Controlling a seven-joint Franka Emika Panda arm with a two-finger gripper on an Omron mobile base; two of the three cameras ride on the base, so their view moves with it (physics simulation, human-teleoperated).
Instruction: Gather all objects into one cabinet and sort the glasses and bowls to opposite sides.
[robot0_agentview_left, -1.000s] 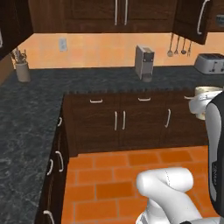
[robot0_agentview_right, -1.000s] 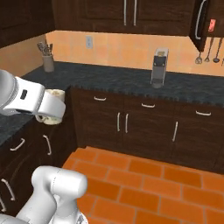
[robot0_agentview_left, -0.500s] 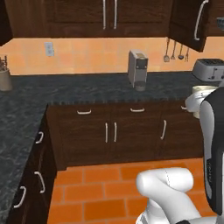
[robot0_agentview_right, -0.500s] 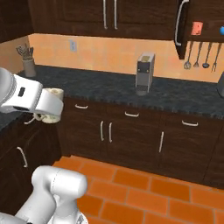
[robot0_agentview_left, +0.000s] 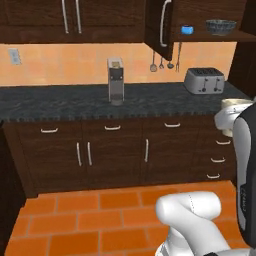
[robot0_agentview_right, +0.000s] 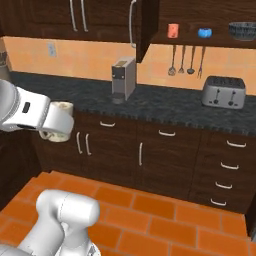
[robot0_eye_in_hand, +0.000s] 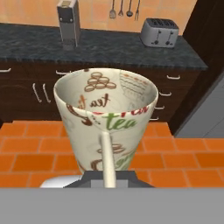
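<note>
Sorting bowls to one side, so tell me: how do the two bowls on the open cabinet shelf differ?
The blue bowl is small, glossy and plain bright blue; the dark grey bowl is much wider, with a patterned wall. The blue bowl sits nearer the salmon-orange tumbler, the dark grey bowl farther out to the right in the right base view. Both stand upright on the same shelf of the cabinet.

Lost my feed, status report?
Hand shut on cream cup. Open cabinet ahead holds tumbler, blue bowl, grey bowl. Nothing in the way.
</note>
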